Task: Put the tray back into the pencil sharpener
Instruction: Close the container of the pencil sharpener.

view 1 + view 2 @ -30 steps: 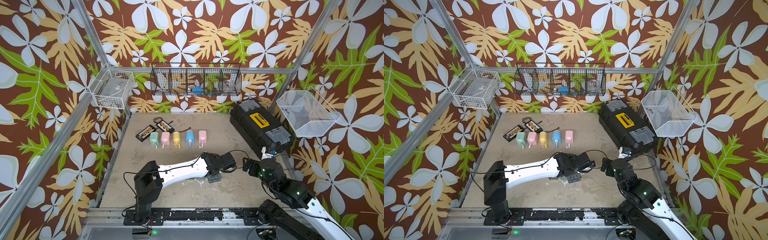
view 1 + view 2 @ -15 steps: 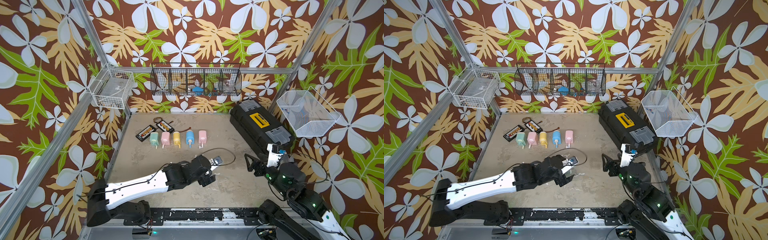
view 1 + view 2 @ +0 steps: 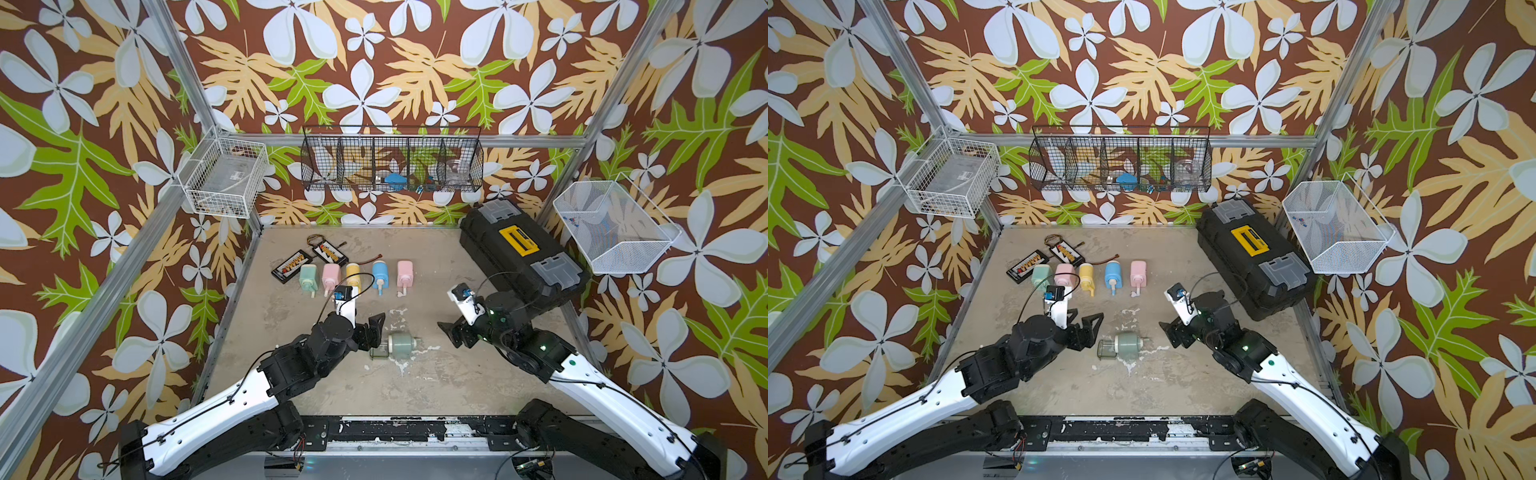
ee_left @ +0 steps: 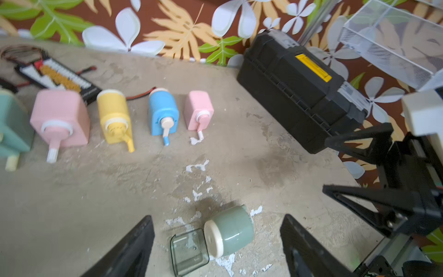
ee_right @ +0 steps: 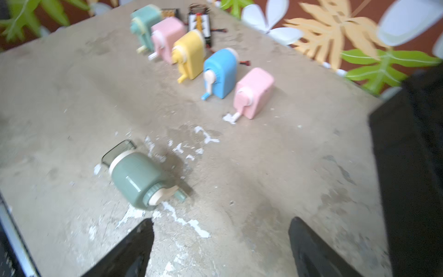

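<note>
Tray (image 3: 379,352) of smoky clear plastic lies on the table (image 3: 415,395) at the 9 o'clock end of the green pencil sharpener (image 3: 402,345), touching its cream face. I cannot tell whether it sits partly in the slot or only butts against it. In both top views the pair rests at 6 o'clock from the table's middle. The sharpener is on its rounded side, with its crank at the 3 o'clock end.

The left gripper (image 3: 374,332) hovers just beside the tray at 9 o'clock, jaws spread and empty. The right gripper (image 3: 451,334) waits at 3 o'clock, a little apart, jaws likewise spread and holding nothing.

The likeliest trouble is the sharpener rolling or skating toward 3 o'clock when the tray is pushed, since nothing braces it. A tray that goes in skewed would probably jam at the mouth of the slot. The thin, slick plastic could also squirt out of a hard pinch. The crank may get in the way of a brace from the right.
</note>
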Controlling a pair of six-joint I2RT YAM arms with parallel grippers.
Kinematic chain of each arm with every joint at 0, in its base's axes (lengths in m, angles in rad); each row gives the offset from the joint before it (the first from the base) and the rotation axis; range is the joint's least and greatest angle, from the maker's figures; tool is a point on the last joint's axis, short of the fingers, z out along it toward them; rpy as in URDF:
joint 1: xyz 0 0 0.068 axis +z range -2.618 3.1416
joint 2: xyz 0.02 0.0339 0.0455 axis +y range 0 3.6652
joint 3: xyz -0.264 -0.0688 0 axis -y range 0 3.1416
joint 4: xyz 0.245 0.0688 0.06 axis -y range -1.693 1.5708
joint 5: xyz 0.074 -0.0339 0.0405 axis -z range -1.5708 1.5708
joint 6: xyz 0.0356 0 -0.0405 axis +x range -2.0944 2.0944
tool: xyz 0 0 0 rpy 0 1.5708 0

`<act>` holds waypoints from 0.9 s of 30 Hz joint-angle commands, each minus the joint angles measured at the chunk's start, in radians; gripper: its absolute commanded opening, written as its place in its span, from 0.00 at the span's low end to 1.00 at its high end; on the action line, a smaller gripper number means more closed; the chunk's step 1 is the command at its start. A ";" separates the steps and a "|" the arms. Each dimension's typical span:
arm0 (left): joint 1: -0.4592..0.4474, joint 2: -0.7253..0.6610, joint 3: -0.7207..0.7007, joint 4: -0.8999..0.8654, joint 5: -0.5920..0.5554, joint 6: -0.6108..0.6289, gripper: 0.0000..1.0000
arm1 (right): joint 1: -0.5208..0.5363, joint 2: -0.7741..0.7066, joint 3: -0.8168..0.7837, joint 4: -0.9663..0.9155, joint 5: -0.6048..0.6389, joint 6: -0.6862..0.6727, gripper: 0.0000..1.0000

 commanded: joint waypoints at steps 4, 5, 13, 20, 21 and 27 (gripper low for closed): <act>0.138 -0.006 -0.090 -0.071 0.204 -0.210 0.77 | 0.064 0.146 -0.016 0.101 -0.221 -0.328 0.91; 0.152 -0.003 -0.101 -0.066 0.225 -0.215 0.75 | 0.067 0.169 -0.018 0.115 -0.230 -0.342 0.91; 0.317 0.069 -0.215 0.085 0.513 -0.159 0.64 | 0.086 0.340 0.009 0.181 -0.265 -0.397 0.87; 0.367 0.176 -0.270 0.199 0.655 -0.110 0.56 | 0.094 0.426 0.030 0.202 -0.267 -0.420 0.85; 0.371 0.188 -0.275 0.210 0.671 -0.101 0.54 | 0.096 0.442 0.036 0.200 -0.270 -0.423 0.85; 0.390 0.235 -0.291 0.215 0.705 -0.056 0.51 | 0.123 0.508 0.073 0.181 -0.292 -0.456 0.80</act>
